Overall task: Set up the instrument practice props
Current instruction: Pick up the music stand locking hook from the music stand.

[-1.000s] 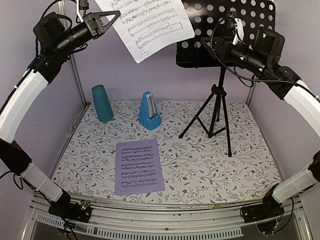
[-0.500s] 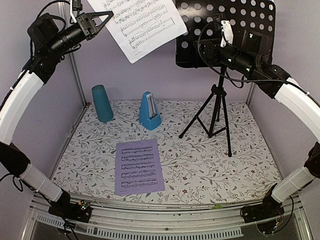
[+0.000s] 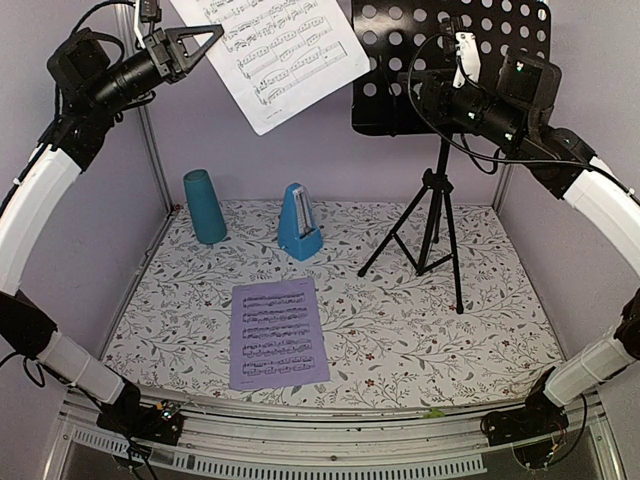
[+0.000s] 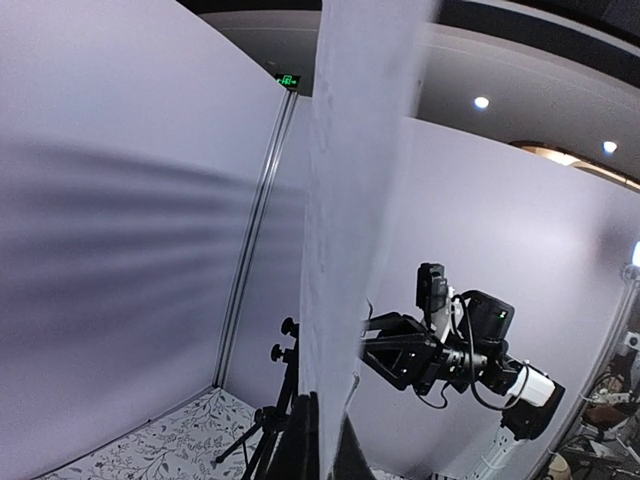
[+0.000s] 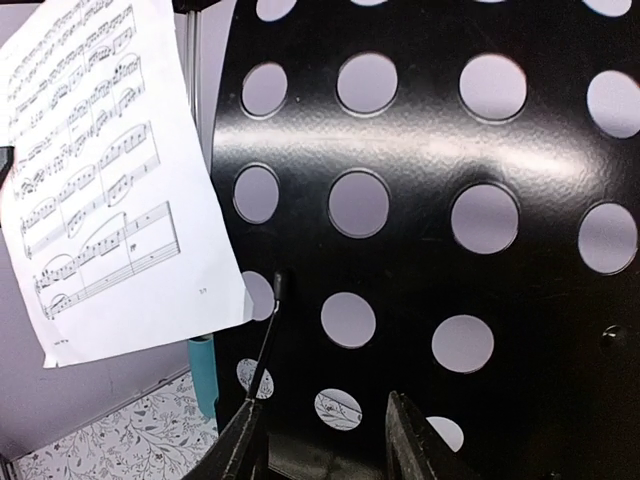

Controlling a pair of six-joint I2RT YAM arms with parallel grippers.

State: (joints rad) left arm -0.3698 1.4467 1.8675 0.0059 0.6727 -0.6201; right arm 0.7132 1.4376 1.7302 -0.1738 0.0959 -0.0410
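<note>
The black music stand (image 3: 438,200) stands at the back right on its tripod, its perforated tray (image 3: 400,50) up high. My right gripper (image 3: 418,88) is at the tray's front. In the right wrist view its fingers (image 5: 325,445) stand apart with the tray's bottom ledge between them, and a thin wire arm (image 5: 268,330) lies by the left finger. My left gripper (image 3: 215,30) is shut on the white sheet-music page (image 3: 280,50), held high at the back left, beside the tray. The lavender page (image 3: 278,333) lies flat near the front. The blue metronome (image 3: 300,222) stands behind it.
A tall teal cup (image 3: 205,206) stands at the back left by a metal frame post (image 3: 155,170). Purple walls close in the back and both sides. The stand's tripod legs (image 3: 455,270) spread across the right of the floral mat (image 3: 420,330).
My left gripper has carried the white page a little to the left. My right gripper has shifted slightly along the tray front and its jaws have narrowed a touch.
</note>
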